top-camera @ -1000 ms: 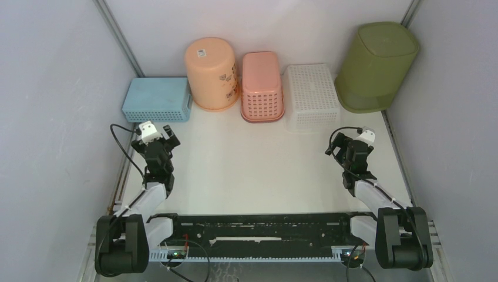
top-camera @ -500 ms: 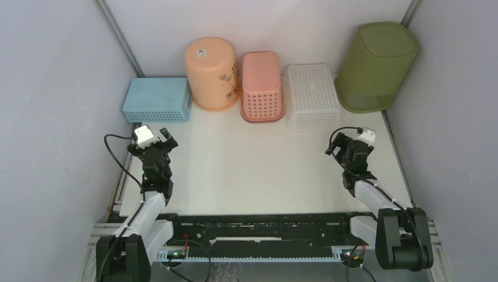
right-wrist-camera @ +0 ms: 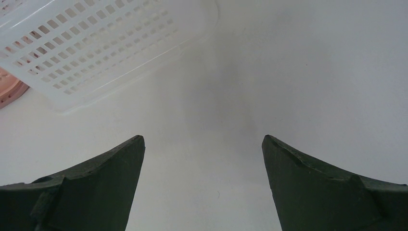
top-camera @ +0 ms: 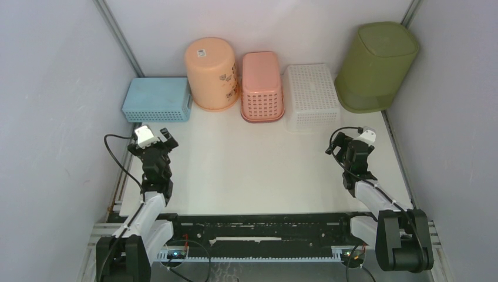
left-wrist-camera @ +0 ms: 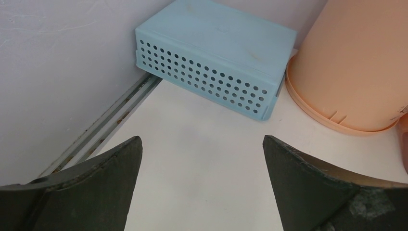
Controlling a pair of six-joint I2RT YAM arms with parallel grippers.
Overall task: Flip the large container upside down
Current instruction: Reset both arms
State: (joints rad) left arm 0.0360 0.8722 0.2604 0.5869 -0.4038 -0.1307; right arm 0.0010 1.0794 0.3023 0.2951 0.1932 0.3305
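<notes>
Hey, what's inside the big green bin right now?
The inside is covered: the green bin stands mouth down, solid base up. Nothing rests on that base.

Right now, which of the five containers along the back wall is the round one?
The peach bucket, standing bottom-up between the blue basket and the pink basket; all the others are four-sided.

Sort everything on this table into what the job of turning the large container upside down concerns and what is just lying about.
Belongs to the job:
- olive-green bin, in the far right corner

Just lying about:
- blue perforated box
- peach round bucket
- pink basket
- white basket
</notes>
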